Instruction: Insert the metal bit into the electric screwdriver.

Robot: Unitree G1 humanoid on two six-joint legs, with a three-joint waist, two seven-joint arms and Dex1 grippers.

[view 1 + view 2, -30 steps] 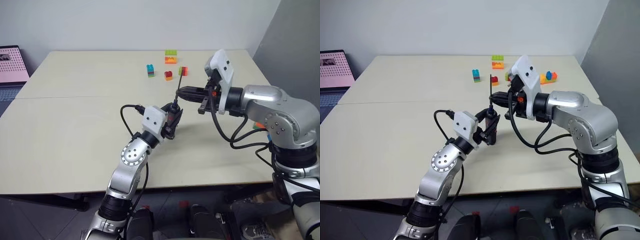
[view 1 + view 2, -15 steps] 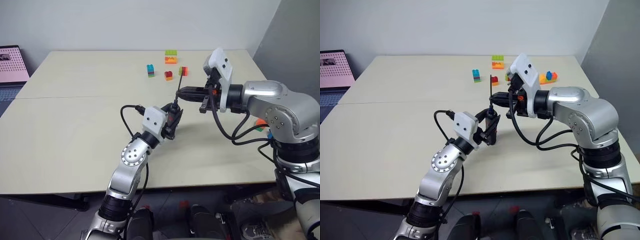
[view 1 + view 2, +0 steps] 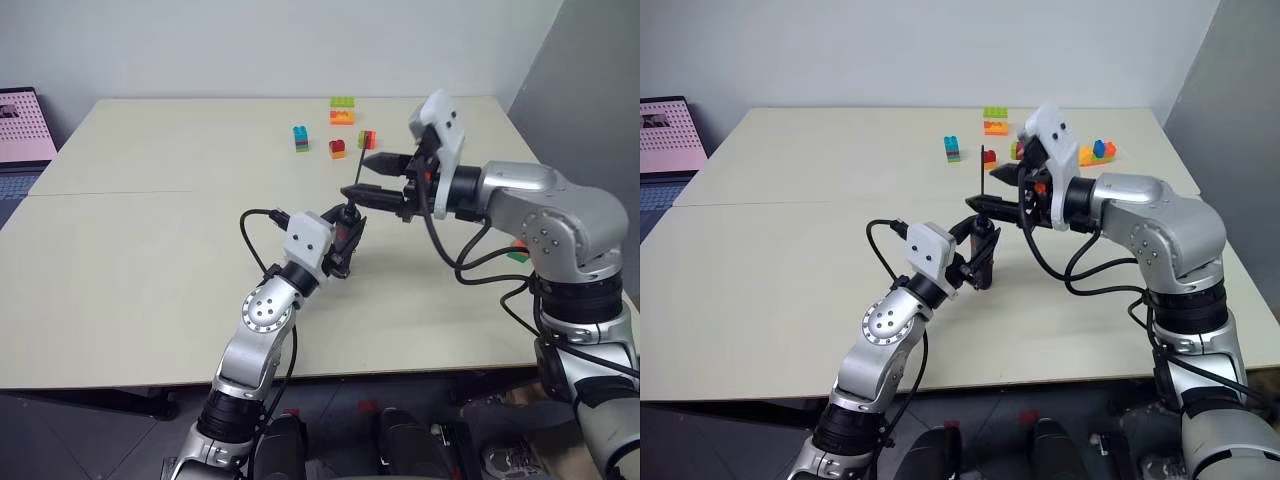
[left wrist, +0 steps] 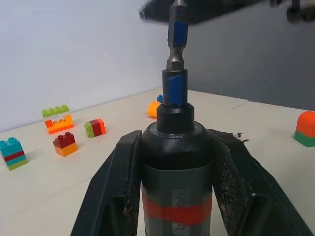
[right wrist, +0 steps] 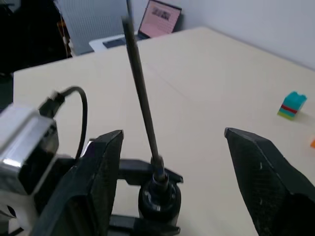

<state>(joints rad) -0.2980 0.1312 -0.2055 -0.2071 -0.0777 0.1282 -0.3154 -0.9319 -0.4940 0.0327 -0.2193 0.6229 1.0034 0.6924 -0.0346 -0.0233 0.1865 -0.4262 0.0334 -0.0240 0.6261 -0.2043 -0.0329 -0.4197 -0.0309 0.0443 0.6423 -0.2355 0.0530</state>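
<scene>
Left eye view: at frame centre we note the left gripper clamped on the electric screwdriver, the metal bit rising from its tip; the right gripper stands with fingers spread, off the bit.

Left wrist view: we see the screwdriver mid-frame between the fingers, the bit seated in its collar.

Right wrist view: the bit stands centre-left between parted fingers.

We judge insertion not yet done, release in hand only for now; next, our right gripper should close on the bit again to go on with the insertion.

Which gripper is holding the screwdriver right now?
The left gripper, shut on the electric screwdriver; the right gripper stands open around the metal bit.
</scene>
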